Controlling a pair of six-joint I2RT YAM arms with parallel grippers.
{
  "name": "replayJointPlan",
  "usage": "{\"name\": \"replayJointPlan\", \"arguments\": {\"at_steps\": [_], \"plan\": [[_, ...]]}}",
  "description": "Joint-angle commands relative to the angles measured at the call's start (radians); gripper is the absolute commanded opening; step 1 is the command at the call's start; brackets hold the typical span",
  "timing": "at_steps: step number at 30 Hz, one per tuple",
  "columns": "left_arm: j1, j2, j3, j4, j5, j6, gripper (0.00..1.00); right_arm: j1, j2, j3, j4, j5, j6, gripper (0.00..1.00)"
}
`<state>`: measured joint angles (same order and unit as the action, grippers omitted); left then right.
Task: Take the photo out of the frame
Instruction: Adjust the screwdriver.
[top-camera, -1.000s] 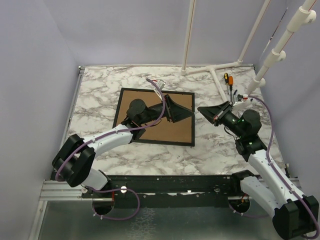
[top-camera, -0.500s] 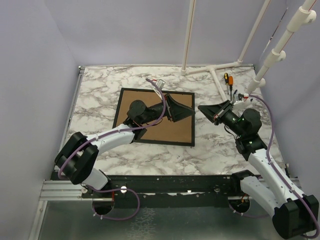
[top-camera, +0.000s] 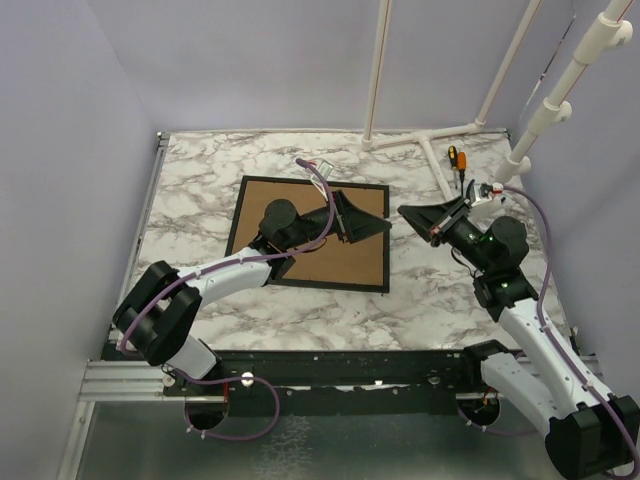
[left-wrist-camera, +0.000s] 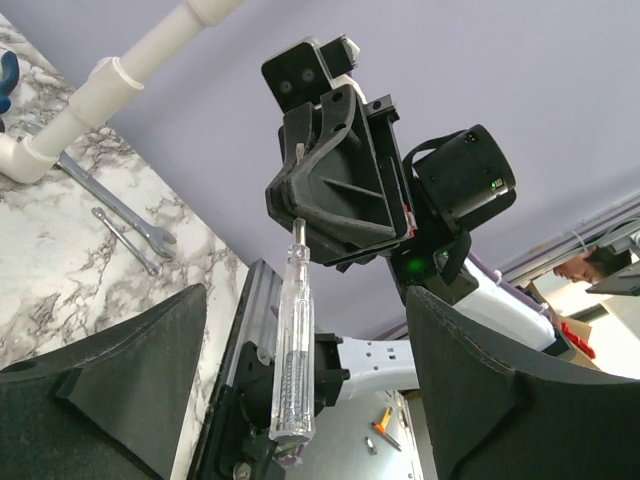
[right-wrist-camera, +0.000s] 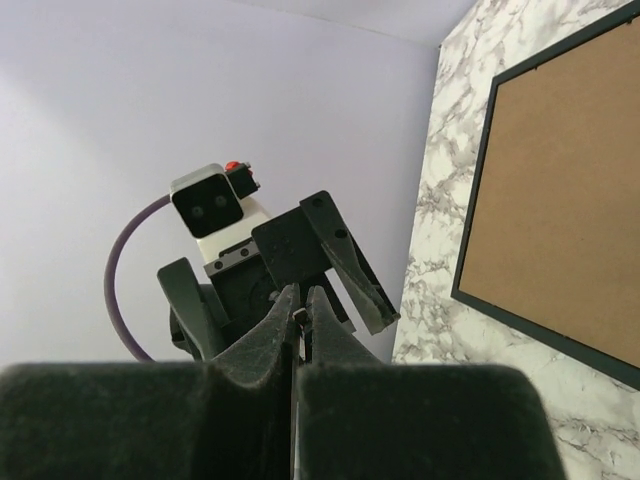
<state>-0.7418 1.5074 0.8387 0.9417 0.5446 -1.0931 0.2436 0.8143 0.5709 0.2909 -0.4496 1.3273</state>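
From above, the frame (top-camera: 340, 265) lies face down on the marble table (top-camera: 200, 190) with its brown back up. The photo cannot be seen and is likely under that back, and the left gripper (top-camera: 375, 225) hangs over the frame's right end, facing the right gripper (top-camera: 413, 220). In the left wrist view the left fingers (left-wrist-camera: 120, 380) stand wide apart around a clear-handled screwdriver (left-wrist-camera: 292, 350) without touching it, and the right gripper pinches its metal end, so I think the left should close softly on the fat handle before the right lets go. In the right wrist view the right fingers are squeezed tight together, with the frame off to the side.
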Motion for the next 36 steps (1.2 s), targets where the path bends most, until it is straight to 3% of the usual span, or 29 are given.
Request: {"name": "replayJointPlan", "arguments": {"at_steps": [1, 5, 10, 17, 25, 30, 36], "plan": [[-0.007, 0.01, -0.005, -0.015, -0.016, 0.017, 0.78, -0.001, -0.009, 0.029, -0.017, 0.038, -0.021, 0.01], [-0.008, 0.013, 0.008, -0.015, 0.0, 0.018, 0.72, -0.001, 0.011, 0.027, 0.002, 0.027, -0.017, 0.01], [-0.007, 0.019, 0.016, -0.015, 0.011, 0.012, 0.54, -0.001, 0.017, 0.018, 0.014, 0.029, -0.012, 0.0], [-0.011, 0.034, 0.022, -0.015, 0.015, 0.009, 0.44, -0.001, 0.021, 0.013, 0.02, 0.032, -0.009, 0.01], [-0.013, 0.034, 0.029, -0.015, 0.011, 0.007, 0.41, -0.001, 0.014, 0.003, 0.011, 0.03, -0.013, 0.01], [-0.012, 0.028, 0.028, -0.015, 0.002, 0.007, 0.47, -0.001, -0.003, -0.002, -0.012, 0.038, -0.02, 0.0], [-0.012, 0.03, 0.033, -0.015, 0.0, 0.004, 0.42, -0.001, -0.019, -0.012, -0.027, 0.048, -0.021, 0.01]]}}
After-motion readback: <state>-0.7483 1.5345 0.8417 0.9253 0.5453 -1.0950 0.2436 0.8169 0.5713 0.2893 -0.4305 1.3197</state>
